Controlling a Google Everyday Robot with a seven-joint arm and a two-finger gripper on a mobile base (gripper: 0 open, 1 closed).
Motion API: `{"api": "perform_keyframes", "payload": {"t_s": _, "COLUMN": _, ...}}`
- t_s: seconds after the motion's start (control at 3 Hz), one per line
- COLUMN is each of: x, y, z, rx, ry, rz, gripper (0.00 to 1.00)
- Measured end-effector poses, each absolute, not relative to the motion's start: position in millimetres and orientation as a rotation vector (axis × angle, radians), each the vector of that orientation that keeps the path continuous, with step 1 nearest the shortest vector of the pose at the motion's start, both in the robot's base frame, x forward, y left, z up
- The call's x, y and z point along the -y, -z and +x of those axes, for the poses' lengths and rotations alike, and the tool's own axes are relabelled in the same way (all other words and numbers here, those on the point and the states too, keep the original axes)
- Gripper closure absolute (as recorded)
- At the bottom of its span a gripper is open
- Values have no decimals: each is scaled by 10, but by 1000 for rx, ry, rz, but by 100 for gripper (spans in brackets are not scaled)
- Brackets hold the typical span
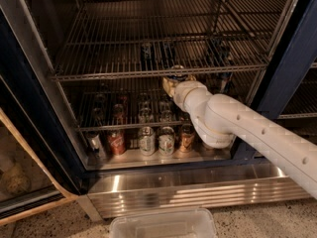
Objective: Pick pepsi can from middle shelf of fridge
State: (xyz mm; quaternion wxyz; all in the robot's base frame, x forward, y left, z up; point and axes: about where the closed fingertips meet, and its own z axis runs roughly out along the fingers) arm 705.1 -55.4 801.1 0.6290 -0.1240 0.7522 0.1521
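Observation:
The fridge (292, 68) stands open with its dark navy frame. My gripper (178, 81) reaches in under the front rail of the upper rack, above the middle shelf (109, 75), a chrome wire rack. Its pale fingers (169, 86) sit on either side of a dark-blue pepsi can (176, 72) with a silver rim, which is still behind the shelf's front edge. The gripper looks shut on this can. More dark cans stand farther back on the same shelf, at the left (146, 49) and at the right (218, 48). My white arm (247, 128) comes in from the lower right.
On the fridge floor below stand several cans, among them a red can (117, 143) and green-and-white cans (147, 140). A stainless kick plate (188, 192) runs along the bottom. A clear plastic bin (163, 224) sits on the floor in front. The glass door (20, 133) hangs open at left.

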Motion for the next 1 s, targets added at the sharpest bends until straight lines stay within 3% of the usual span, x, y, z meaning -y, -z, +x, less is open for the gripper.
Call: {"api": "perform_keyframes", "payload": {"t_s": 1.0, "x": 667, "y": -8314, "z": 6056, "rx": -1835, "ry": -445, "rz": -313, "gripper": 100}}
